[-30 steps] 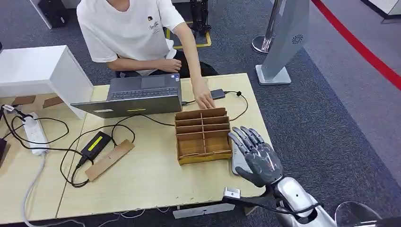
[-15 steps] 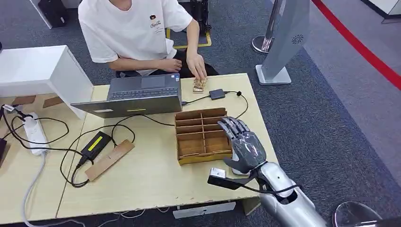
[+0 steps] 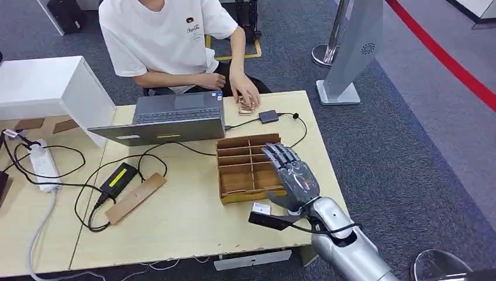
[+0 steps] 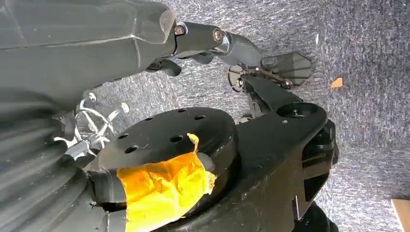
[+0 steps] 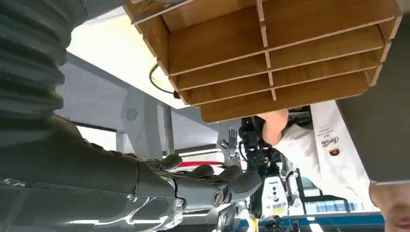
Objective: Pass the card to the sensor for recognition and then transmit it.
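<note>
- Two hands are mine, and my right hand (image 3: 292,178) hovers over the right-hand side of the wooden divider box (image 3: 248,167); its fingers are stretched out and apart, and nothing is in them.
- Seen from my right wrist, those fingers (image 5: 227,181) lie straight and loosely side by side, close in front of the box's slotted compartments, not touching the wood.
- My left hand (image 4: 145,43) hangs low over the grey carpet; I cannot tell from the left wrist view whether its fingers are apart or together.
- Across the table (image 3: 175,228), at its far edge, a person in a white shirt rests a hand (image 3: 245,91) on a small stack of tan card pieces (image 3: 248,106).
- That stack lies just beside a small dark sensor pad (image 3: 269,116), which sits flat on the table with a black cable running off its right side. The stack is well apart from my right hand, with the divider box between us.
- I cannot tell whether any card lies under my right hand, since my palm hides that part of the table.
- An open laptop (image 3: 169,117) stands left of the sensor pad, its screen facing away from me.
- Further left lie a black power brick with a yellow label (image 3: 119,177), a flat wooden strip (image 3: 135,197) and a white power strip (image 3: 44,164), with dark cables looped among them.
- On the carpet past the table's far right corner stands a silver stand (image 3: 351,52).
</note>
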Tool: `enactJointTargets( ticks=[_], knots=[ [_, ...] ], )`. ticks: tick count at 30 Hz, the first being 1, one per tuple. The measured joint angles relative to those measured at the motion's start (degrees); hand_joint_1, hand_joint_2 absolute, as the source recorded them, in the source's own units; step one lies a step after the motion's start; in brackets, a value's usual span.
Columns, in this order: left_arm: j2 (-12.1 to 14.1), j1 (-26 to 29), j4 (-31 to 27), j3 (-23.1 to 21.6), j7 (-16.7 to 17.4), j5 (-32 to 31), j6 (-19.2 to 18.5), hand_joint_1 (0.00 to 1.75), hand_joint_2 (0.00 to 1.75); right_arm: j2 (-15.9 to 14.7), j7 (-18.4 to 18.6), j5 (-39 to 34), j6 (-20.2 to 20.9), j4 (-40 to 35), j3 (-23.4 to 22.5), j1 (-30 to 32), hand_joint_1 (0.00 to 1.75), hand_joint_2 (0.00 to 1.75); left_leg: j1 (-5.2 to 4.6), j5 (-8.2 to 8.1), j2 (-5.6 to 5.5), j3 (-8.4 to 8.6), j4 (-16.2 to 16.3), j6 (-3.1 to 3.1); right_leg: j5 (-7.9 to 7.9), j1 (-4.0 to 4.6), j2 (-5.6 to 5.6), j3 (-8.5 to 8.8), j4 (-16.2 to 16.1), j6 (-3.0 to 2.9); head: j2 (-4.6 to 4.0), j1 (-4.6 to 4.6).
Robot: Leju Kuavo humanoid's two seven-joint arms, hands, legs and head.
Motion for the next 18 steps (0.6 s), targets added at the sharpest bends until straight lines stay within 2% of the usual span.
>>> enactJointTargets(
  ticks=[18],
  knots=[
    [0.0, 0.0, 0.0, -0.2, 0.4, 0.2, 0.1, 0.00, 1.75, 0.6, -0.2, -1.3, -1.5, 4.6, 0.3, 0.2, 0.00, 1.75, 0.00, 0.00, 0.00, 0.00, 0.0, 0.00, 0.00, 0.00, 0.00, -0.01, 0.0, 0.00, 0.00, 0.00]
  ],
)
